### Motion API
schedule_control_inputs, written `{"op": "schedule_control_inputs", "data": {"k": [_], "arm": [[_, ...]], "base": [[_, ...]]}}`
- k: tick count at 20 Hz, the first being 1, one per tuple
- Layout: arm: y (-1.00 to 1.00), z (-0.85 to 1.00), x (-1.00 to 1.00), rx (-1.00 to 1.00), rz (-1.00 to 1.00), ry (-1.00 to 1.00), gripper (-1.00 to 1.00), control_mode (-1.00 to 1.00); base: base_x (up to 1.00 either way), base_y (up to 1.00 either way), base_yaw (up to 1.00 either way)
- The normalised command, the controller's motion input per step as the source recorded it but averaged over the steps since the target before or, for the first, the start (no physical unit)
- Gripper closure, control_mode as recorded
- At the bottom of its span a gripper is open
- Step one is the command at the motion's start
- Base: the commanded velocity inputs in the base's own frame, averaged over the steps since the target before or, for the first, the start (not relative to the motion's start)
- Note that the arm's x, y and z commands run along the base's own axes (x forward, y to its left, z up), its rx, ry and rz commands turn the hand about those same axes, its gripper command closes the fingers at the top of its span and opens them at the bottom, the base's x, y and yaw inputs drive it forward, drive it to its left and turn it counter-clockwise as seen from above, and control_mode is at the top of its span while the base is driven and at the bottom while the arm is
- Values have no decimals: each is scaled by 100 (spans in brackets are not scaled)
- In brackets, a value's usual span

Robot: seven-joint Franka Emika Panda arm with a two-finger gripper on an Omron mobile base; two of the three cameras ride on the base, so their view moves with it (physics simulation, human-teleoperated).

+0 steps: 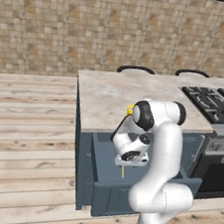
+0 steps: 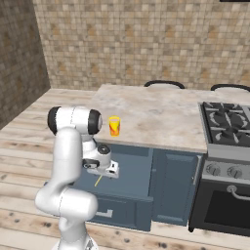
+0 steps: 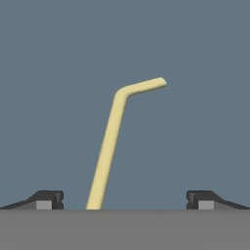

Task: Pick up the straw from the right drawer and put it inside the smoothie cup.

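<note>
From the hand camera the straw [image 3: 111, 146] lies flat on the blue-grey floor of the right drawer [image 3: 195, 58], its bent tip pointing away, between the gripper [image 3: 125, 200] fingers, which stand wide apart and touch nothing. From the base cameras only a short piece of straw [image 2: 98, 181] shows below the hand, so its lie is hard to judge there. The smoothie cup [image 2: 114, 126] stands on the marble counter [image 2: 161, 114] near its front edge, above the open drawer. A stove [image 2: 227, 122] sits to the right; tiled wall [image 2: 136, 39] behind.

Arm bent fwd & down, claw [image 3: 125, 200] wide open, nothing held
</note>
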Motion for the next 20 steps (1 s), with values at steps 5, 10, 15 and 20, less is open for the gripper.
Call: {"op": "schedule_control_inputs", "data": {"k": [5, 10, 15, 20], "arm": [[0, -22, 21, 0, 0, 0, -100, -100], [0, -32, 14, 0, 0, 0, -100, -100], [0, -33, 2, 0, 0, 0, 100, -100], [-12, -27, -32, 0, -1, 1, 100, -100]], "base": [[0, 0, 0], [0, 0, 0], [0, 0, 0], [0, 0, 0]]}}
